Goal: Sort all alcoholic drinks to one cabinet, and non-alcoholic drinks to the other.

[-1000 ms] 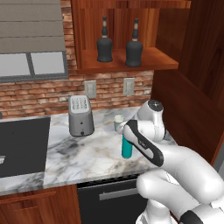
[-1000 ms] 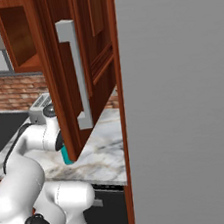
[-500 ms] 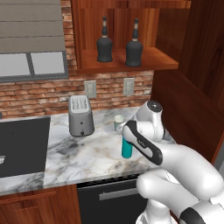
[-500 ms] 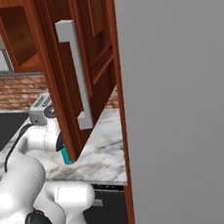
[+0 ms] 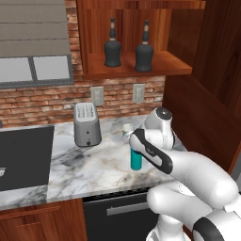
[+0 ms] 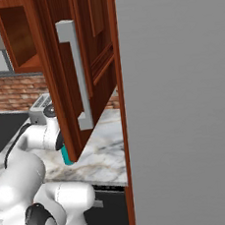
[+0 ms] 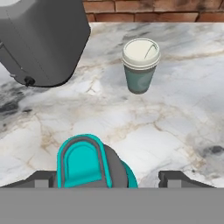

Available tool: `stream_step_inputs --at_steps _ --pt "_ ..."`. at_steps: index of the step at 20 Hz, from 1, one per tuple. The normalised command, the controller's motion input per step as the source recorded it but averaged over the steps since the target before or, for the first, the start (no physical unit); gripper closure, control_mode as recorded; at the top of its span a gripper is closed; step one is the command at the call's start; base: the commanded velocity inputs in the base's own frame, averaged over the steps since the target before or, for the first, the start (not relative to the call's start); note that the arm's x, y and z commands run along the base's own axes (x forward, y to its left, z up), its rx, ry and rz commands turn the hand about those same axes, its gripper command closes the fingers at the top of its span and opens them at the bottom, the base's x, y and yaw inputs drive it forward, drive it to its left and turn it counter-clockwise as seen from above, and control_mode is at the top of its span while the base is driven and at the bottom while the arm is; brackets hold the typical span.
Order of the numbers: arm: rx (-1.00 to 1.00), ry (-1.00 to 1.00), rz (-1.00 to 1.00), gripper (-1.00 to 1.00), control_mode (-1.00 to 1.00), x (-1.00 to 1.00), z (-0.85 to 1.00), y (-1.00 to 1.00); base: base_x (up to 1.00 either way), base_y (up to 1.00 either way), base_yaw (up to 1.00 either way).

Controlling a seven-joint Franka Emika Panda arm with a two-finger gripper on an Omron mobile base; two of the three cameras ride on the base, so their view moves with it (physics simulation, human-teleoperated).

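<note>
A slim teal bottle [image 5: 136, 161] [image 7: 83, 161] [image 6: 66, 156] stands on the marble counter [image 5: 94, 164]. My gripper [image 7: 108, 177] is down around its top and open. One finger sits close by its left side and the other stands apart on the right. A pale green cup with a white lid [image 7: 140, 65] [image 5: 127, 130] stands just beyond the bottle, free. Two squat black bottles [image 5: 112, 45] [image 5: 144, 47] stand side by side on the shelf of an open wooden wall cabinet with a plank back [image 5: 155, 70].
A grey toaster [image 5: 87, 124] [image 7: 41, 39] stands left of the cup by the brick wall. A dark cooktop [image 5: 23, 155] lies at the counter's left. An open cabinet door with a grey handle [image 6: 75, 74] hangs close over the arm in the right base view.
The hand has barely shifted at the teal bottle. Bottles, cup and toaster stand where they were.
</note>
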Motion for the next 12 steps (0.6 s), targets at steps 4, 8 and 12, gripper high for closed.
stream_step_inputs --at_steps 4,8,12 --pt "0.00 0.00 0.00 1.00 -1.00 0.04 -0.02 0.01 0.00 0.00 0.00" --pt "0.02 0.04 0.00 1.00 -1.00 0.00 -0.01 0.00 0.00 0.00 0.00" --pt "0.02 0.01 0.00 1.00 -1.00 -0.01 0.00 0.00 0.00 0.00 0.00"
